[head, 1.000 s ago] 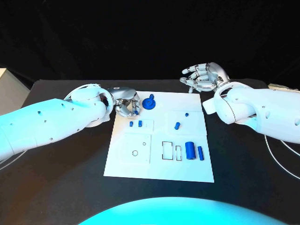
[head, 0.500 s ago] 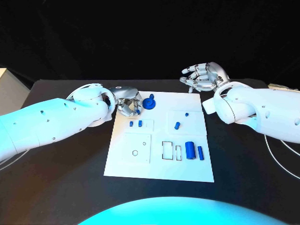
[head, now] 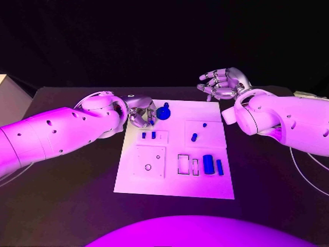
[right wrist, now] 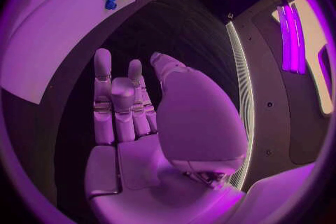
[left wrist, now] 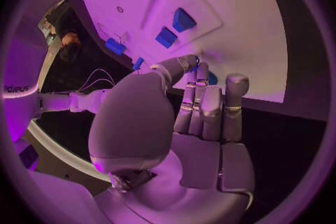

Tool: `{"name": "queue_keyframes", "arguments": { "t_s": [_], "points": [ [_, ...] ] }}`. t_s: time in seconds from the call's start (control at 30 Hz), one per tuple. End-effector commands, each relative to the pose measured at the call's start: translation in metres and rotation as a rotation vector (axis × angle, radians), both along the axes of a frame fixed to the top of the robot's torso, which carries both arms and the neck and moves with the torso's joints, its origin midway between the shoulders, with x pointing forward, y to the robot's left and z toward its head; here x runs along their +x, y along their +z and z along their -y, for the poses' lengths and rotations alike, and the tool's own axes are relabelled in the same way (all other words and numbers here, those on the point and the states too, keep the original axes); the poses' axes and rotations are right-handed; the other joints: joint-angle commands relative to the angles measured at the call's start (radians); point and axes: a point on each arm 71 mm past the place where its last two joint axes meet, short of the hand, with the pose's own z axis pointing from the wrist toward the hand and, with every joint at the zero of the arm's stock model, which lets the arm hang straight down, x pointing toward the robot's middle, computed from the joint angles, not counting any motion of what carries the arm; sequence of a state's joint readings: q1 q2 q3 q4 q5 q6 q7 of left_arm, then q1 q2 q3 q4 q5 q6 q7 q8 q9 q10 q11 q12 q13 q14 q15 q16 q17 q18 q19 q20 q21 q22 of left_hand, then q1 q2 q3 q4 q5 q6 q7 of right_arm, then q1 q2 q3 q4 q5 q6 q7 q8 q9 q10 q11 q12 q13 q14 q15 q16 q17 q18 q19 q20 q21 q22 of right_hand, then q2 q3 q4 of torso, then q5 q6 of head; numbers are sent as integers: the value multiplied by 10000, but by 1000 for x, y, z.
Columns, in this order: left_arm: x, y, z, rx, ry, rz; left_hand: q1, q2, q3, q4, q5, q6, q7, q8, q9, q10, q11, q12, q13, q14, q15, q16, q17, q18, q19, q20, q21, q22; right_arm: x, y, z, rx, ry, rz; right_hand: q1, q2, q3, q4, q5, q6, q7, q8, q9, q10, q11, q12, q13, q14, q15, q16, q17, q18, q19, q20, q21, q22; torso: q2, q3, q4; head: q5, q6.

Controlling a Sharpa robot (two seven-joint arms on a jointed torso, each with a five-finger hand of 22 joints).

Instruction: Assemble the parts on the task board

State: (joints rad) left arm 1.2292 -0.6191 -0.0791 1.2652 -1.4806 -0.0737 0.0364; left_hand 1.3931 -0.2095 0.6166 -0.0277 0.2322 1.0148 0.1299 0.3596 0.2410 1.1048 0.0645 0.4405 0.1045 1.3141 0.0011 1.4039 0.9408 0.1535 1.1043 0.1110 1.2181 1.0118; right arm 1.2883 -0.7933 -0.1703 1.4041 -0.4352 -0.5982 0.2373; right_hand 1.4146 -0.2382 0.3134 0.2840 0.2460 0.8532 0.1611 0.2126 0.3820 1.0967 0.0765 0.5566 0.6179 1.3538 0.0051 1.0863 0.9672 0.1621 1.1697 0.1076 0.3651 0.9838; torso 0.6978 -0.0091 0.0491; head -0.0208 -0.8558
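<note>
While the left hand [head: 140,112] sits at the task board's [head: 176,188] far-left corner, its fingers are curled in close together over the board edge, just beside the round blue part [head: 163,112]. Can't tell from the head view whether it's pinching anything. In the left wrist view the fingers [left wrist: 210,112] lie side by side, thumb bent across toward their tips, and a bit of blue shows at the fingertips; contact unclear.

Right hand [head: 224,85] is off the board, above the black table [head: 75,195] past the far-right corner, palm down and inward, fingers loosely curled and apart, holding nothing. The right wrist view confirms: fingers [right wrist: 112,103] straight-ish, thumb apart, empty palm.

Parts on the board:
- two small blue pieces [head: 148,135] side by side in the left-centre square
- one small blue peg [head: 194,137] and a tiny blue dot [head: 205,125] in the right-centre square
- a large blue cylinder [head: 208,164] and a thinner blue bar [head: 219,166] lying near the right edge, beside the rectangular slots [head: 184,164]
</note>
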Motion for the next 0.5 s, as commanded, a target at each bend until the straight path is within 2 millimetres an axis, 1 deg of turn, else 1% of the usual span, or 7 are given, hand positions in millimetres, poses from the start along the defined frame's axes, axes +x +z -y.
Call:
{"name": "queue_keyframes", "arguments": {
  "t_s": [0.03, 0.23, 0.5],
  "points": [
    [-1, -3, 0, 268, -60, -214, -118, 1, -56, 12, -36, 56, 8, -10, 14, 64, 11, -53, 4, 59, 6, 58, 14, -138, 38, -1, 5, 9, 0, 0, -2, 9, 157, 62, -25, -6, 70, 13, 37, -1, 22, 53, -10, -9, 3, -57, -10, -56, -10, -62, -3, 190, 68, 20, -59, -13, -6, -1, 4, -6, -9],
    [-2, -3, 0, 310, -66, -237, -113, 8, -56, 7, -35, 63, 6, -13, 17, 80, 7, -55, 8, 77, 4, 72, 56, -146, 64, -2, 24, 40, 0, 0, -2, 7, 153, 65, -25, -6, 70, 13, 37, -1, 22, 53, -10, -9, 3, -57, -10, -56, -10, -62, -3, 190, 68, 20, -59, -13, -2, -6, 5, -5, -24],
    [-3, -2, 2, 194, -157, -167, -89, 42, -75, -25, -32, 169, -17, -1, 54, 206, -28, -53, 53, 131, -21, 120, 149, -167, 146, -17, 78, 130, 0, 0, -1, 5, 147, 69, -25, -6, 70, 13, 37, -1, 22, 53, -10, -9, 3, -57, -10, -56, -10, -62, -3, 190, 68, 20, -59, -13, -4, -3, 2, 5, -38]
  ]
}}
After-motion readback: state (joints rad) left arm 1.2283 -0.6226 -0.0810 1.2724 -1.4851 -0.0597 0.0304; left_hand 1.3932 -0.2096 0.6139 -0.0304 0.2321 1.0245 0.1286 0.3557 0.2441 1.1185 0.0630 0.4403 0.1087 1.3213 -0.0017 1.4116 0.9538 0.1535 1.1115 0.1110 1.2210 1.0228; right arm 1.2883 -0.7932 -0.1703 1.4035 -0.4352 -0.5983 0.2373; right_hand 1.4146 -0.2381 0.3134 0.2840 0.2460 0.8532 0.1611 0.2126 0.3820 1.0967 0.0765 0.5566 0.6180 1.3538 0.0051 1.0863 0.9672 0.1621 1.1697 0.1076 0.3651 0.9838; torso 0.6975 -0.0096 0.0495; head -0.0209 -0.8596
